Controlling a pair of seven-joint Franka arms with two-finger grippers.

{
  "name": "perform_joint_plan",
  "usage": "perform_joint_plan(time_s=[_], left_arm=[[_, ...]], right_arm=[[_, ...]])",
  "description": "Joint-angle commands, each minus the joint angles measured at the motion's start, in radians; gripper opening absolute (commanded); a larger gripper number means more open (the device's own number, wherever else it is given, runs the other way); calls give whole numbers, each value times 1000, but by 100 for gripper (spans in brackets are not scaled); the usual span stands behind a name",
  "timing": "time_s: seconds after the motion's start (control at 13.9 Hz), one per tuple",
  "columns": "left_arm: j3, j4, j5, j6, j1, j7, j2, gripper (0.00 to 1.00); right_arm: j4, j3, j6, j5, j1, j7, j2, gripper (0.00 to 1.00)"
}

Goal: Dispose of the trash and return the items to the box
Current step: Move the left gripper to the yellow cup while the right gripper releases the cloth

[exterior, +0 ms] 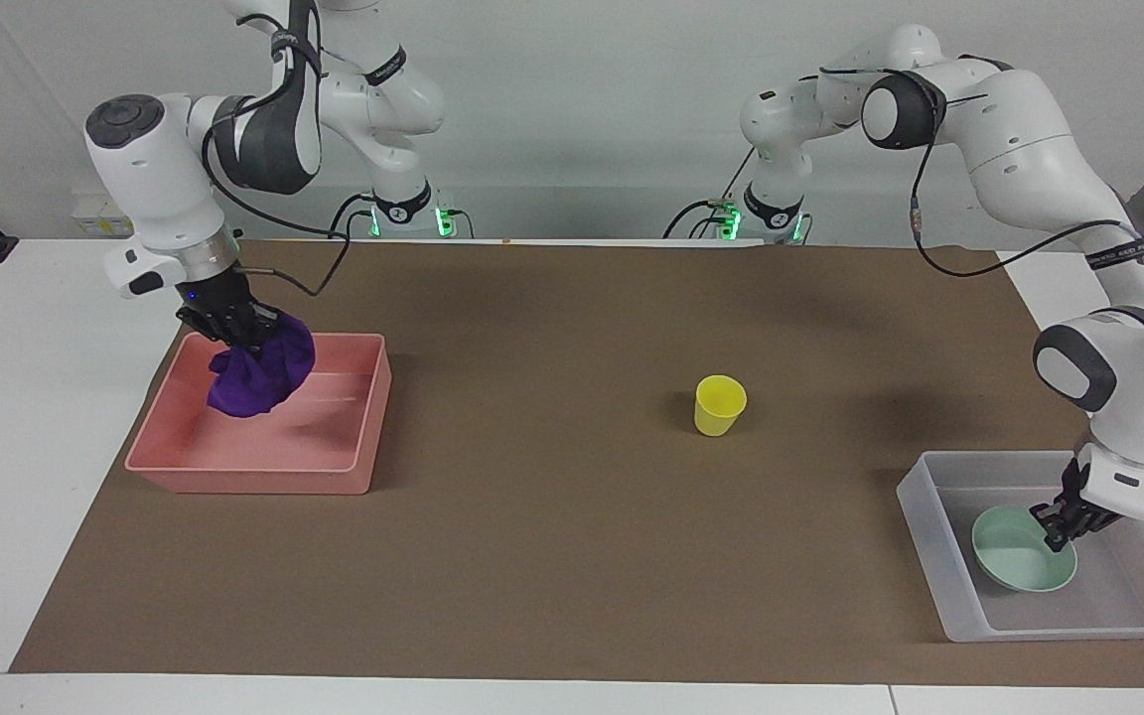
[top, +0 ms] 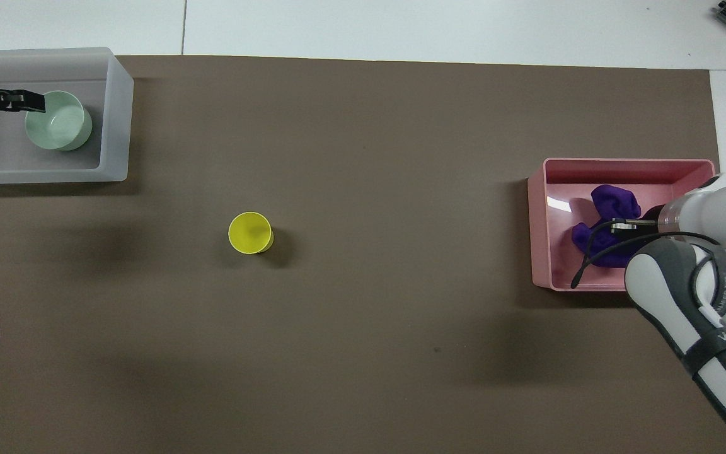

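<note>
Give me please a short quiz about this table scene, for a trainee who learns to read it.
1. True or false: the yellow cup stands inside the translucent box.
2. The purple cloth hangs over: A) the pink tray; B) the translucent box; C) the yellow cup.
3. Which arm's fingers are shut on the purple cloth?

Key: 1 false, it stands on the brown mat; 2 A; 3 the right gripper.

Facing camera high across the table, looking at both arm bases along the frame's top, overhead camera steeply down from the robots' end, both sharing the whole brown mat (exterior: 552, 556).
</note>
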Motion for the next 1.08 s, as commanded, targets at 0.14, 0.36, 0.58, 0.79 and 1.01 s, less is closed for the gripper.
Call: perform_joint_plan(time_s=[0.14,0.36,0.58,0.79,1.01], left_arm=[[4,-300,18,-35,-90,-2,-301,100],[4,-475,18,-38,-185,-106,-450,100],[4,-581,18,-42,-287,-225,-524,100],[4,-677,18,-7,-366,-286,-558,100],[3,-774,18,89,-428,-341,-567,100]], right_arm=[[-16,14,53,-12,-30,-14,5,29],[-9,14,44,-12,-17,-6,6,100],[7,22,12,-12,-13,-6,-28,100],[69,27,-102,-12,33,11,-65,100],[91,27,-168,-12,96,67,-117,100]])
